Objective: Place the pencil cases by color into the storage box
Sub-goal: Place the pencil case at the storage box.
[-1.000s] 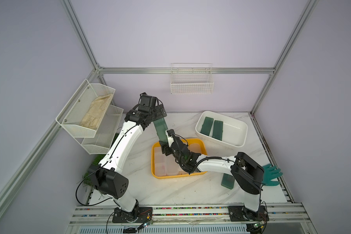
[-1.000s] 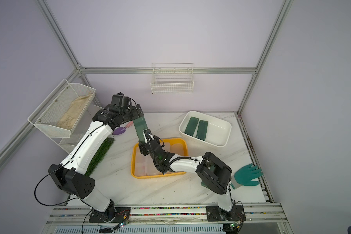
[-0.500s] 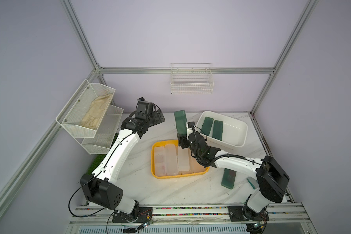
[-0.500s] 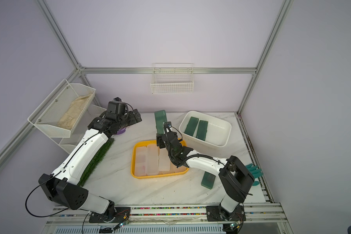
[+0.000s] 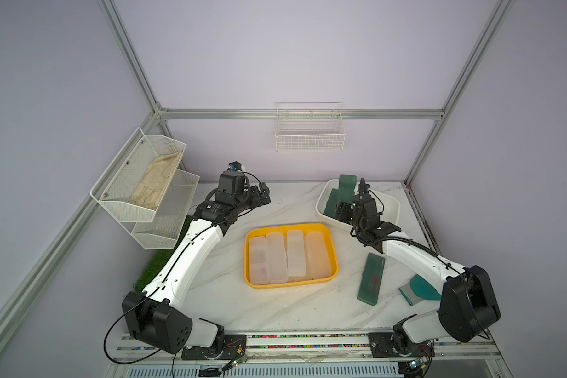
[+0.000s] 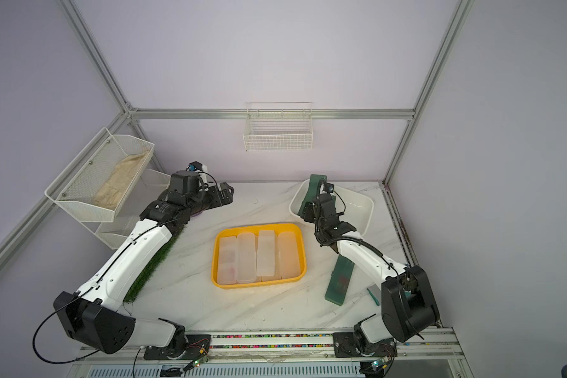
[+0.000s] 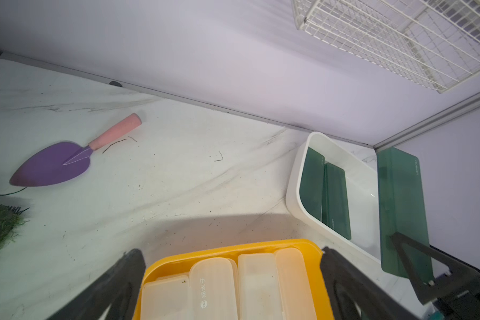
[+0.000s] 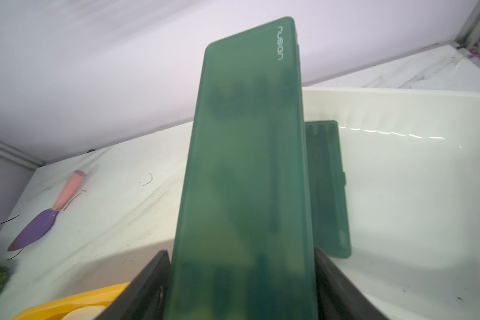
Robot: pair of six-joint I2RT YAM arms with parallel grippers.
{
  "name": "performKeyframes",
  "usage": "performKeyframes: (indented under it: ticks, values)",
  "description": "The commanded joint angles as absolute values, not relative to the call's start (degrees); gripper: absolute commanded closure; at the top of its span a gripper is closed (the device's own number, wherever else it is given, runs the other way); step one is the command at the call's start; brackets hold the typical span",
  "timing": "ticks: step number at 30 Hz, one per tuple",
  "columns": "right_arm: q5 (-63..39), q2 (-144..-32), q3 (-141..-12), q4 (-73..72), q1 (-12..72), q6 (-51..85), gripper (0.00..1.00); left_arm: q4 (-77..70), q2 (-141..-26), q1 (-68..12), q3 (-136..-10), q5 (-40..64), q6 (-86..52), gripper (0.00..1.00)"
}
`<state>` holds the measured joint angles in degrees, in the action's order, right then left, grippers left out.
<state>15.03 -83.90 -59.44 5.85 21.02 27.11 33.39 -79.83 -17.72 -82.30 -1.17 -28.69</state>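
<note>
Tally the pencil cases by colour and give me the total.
Frosted white cases: more than 4, all in the yellow tray.
Dark green cases: 4, with 2 in the white tub, a held case in the right gripper, and a loose case on the table.
Total: more than 8.

Black fingers point(image 8: 146, 291) clamp green pencil case point(image 8: 247, 166), apparently above white box point(image 8: 416, 199).
</note>
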Motion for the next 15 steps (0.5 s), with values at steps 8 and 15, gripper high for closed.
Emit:
performKeyframes:
  ticks: [8, 15]
  values:
    - [8.7, -84.2, -57.2, 8.4, 8.9, 27.6, 0.42, 25.1, -77.9, -23.4, -77.3, 11.2, -19.9, 0.0]
    - [4.0, -87.9, -57.6, 8.3, 2.5, 25.1, 0.42, 20.1, -77.5, -27.9, -73.8, 17.2, -18.1, 0.0]
